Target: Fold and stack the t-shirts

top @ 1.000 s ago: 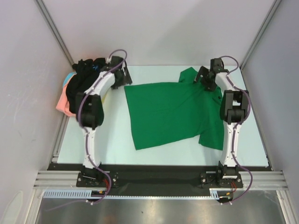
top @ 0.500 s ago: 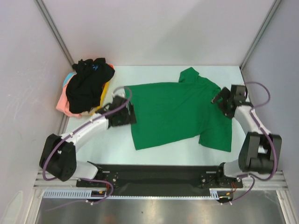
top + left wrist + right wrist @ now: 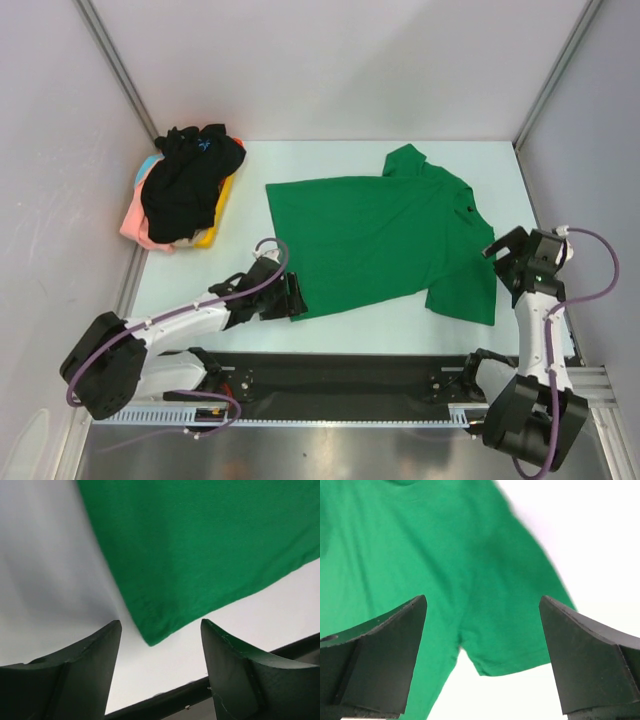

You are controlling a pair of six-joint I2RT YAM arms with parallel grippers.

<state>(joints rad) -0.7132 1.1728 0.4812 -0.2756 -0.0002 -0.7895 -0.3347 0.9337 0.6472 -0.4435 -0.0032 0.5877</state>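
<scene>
Green t-shirt lies flat, apparently unfolded; left fingers and right fingers apart, empty.

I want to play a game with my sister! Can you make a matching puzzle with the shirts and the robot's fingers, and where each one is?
Things:
1. green t-shirt
2. black t-shirt
3. left fingers
4. right fingers

Places:
A. open, at the green shirt's near right sleeve
B. on top of the pile at the far left
C. spread flat in the middle
D. open, at the green shirt's near left corner

Pairs: 1-C, 2-B, 3-D, 4-A
</scene>
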